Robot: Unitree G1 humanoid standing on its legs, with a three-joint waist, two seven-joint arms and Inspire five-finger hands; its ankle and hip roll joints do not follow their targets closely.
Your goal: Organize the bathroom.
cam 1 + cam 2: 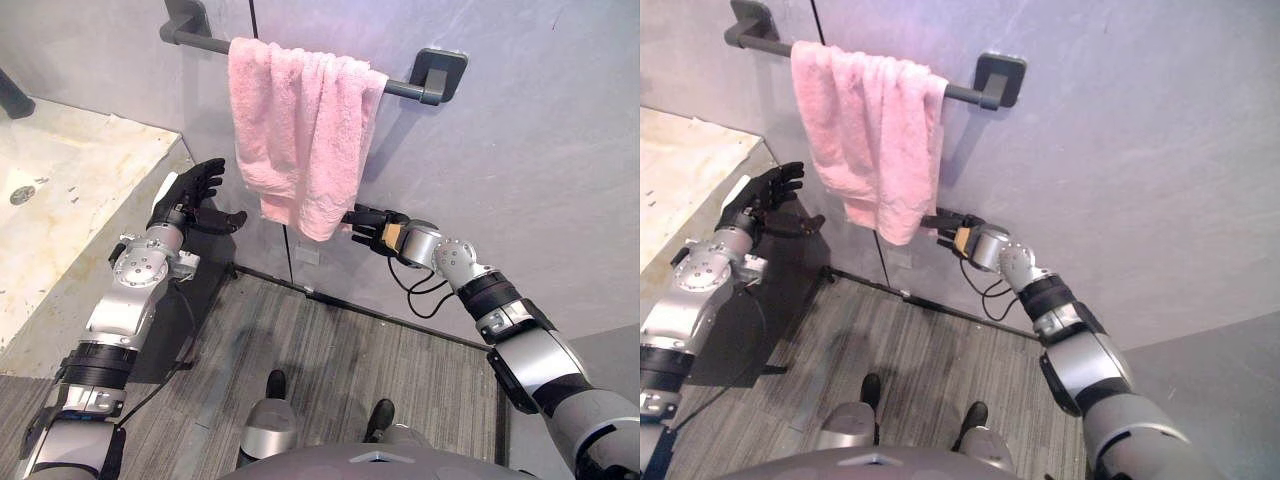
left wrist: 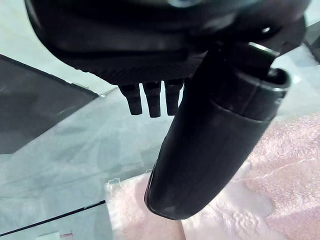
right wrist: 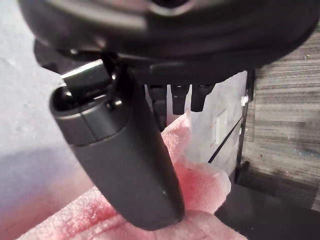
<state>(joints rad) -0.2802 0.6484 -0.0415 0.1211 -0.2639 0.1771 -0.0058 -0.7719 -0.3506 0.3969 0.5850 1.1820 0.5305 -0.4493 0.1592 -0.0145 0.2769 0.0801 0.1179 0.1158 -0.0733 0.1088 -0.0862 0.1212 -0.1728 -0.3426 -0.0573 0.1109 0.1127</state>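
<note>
A pink towel [image 1: 300, 130] hangs folded over a dark grey bar [image 1: 405, 89] fixed to the grey wall. My right hand [image 1: 372, 228] reaches in at the towel's lower right corner. In the right wrist view that corner of the towel [image 3: 200, 182] lies between the thumb [image 3: 125, 160] and the straight fingers, and the hand is open. My left hand [image 1: 195, 195] is held up just left of the towel's lower left edge, open and apart from it. In the left wrist view the towel [image 2: 280, 165] shows past the left hand's thumb [image 2: 210, 150].
A stained beige ledge [image 1: 60, 190] runs along the left, with a dark panel [image 1: 215, 290] below it. Grey striped flooring [image 1: 380, 360] lies under the towel. A thin black seam [image 1: 290, 250] runs down the wall past a white plate [image 1: 307, 255].
</note>
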